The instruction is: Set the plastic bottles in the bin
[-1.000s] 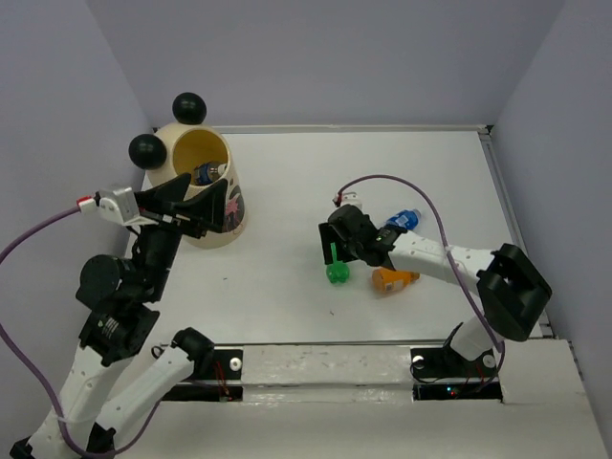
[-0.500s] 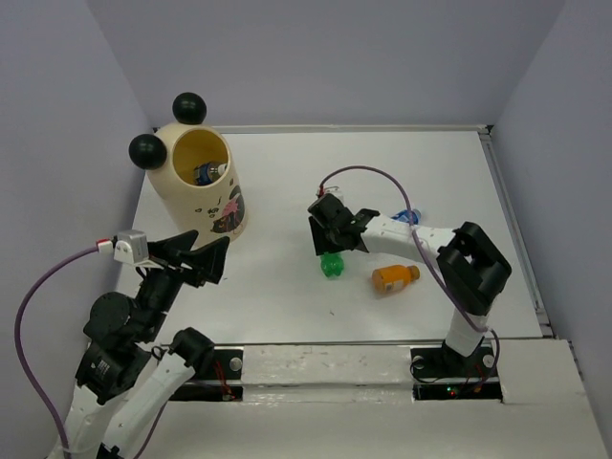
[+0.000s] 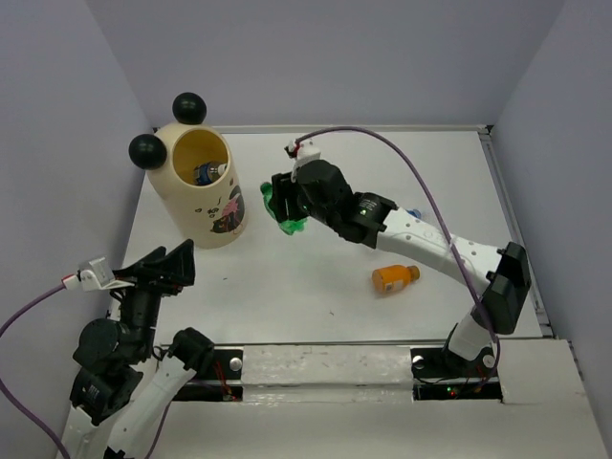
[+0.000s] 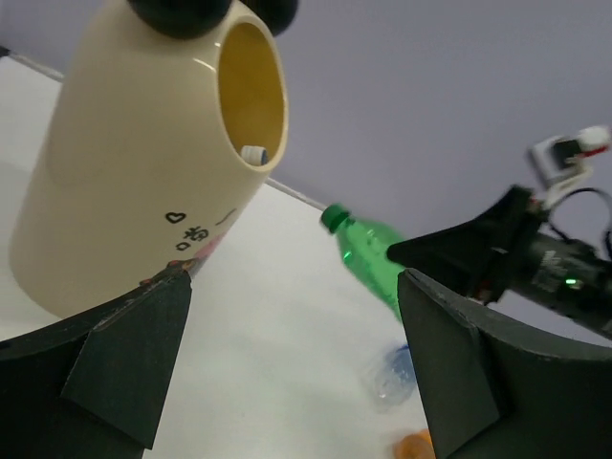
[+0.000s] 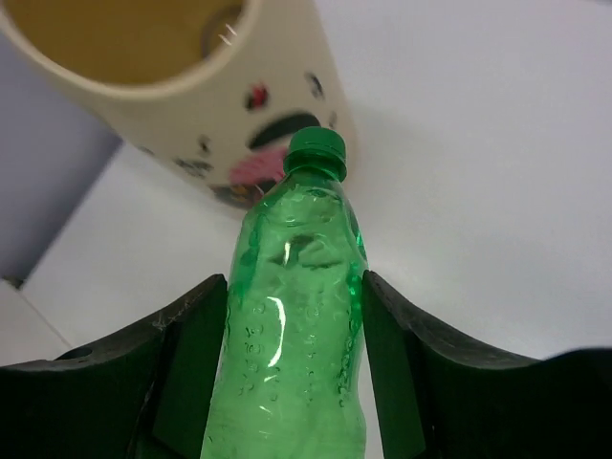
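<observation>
Right gripper (image 3: 286,205) is clamped on the sides of the green bottle (image 3: 287,218), holding it tilted above the desk (image 3: 287,306) with its cap towards the cream bin (image 3: 218,218) in the far-left corner, where a blue-labelled bottle (image 3: 205,173) lies inside. Left gripper (image 3: 172,265) hangs wide apart and empty over the near-left edge, and an orange bottle (image 3: 394,278) lies towards the near-right
</observation>
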{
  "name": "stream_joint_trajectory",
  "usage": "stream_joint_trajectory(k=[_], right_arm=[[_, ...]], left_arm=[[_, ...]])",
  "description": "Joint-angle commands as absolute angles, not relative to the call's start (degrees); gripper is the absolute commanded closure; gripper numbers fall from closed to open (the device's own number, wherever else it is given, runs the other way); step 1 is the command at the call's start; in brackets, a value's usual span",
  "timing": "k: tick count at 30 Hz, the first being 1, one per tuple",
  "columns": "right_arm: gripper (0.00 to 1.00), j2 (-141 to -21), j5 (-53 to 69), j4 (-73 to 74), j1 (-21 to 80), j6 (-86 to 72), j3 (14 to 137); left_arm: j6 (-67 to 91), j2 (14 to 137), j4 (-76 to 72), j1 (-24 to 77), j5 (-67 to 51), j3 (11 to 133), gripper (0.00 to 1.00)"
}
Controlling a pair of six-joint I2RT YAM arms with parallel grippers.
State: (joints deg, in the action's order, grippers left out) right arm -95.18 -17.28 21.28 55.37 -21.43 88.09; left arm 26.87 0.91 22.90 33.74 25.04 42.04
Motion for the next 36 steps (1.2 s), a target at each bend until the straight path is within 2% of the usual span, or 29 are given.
stream_joint_trajectory(k=[1,8,11,18,26,29,36], right_arm=[[0.71,-97.3,-13.8,0.7,57.4,-15.0,100.1],[0.72,-114.5,-10.5,-11.8,59.8,-7.4,121.1],[0.73,-119.1,-9.9,-17.4,59.8,-5.0,124.5],[0.77,-124.0,-9.8,-44.1,59.8,-0.6,118.4],[0.77,-129.8,-11.0,-58.0,59.8,3.3,116.5],[0.74,-132.5,-12.0,-60.8,59.8,4.3,116.9],[0.6,-136.8,-14.1,-64.8,59.8,3.5,116.6]], left_arm=[[31.6,-4.9,25.3,34.4,38.2,41.7,0.01],[34.7,-5.5,27.9,34.3,42.8,41.8,0.01],[34.8,-5.4,28.3,34.2,42.9,41.8,0.01],[34.0,-6.4,27.3,34.2,41.7,41.4,0.01],[33.6,-6.2,26.9,34.2,40.8,41.2,0.01],[33.4,-6.1,26.6,34.2,40.5,41.1,0.01],[33.4,-6.0,26.7,34.1,40.3,41.2,0.01]])
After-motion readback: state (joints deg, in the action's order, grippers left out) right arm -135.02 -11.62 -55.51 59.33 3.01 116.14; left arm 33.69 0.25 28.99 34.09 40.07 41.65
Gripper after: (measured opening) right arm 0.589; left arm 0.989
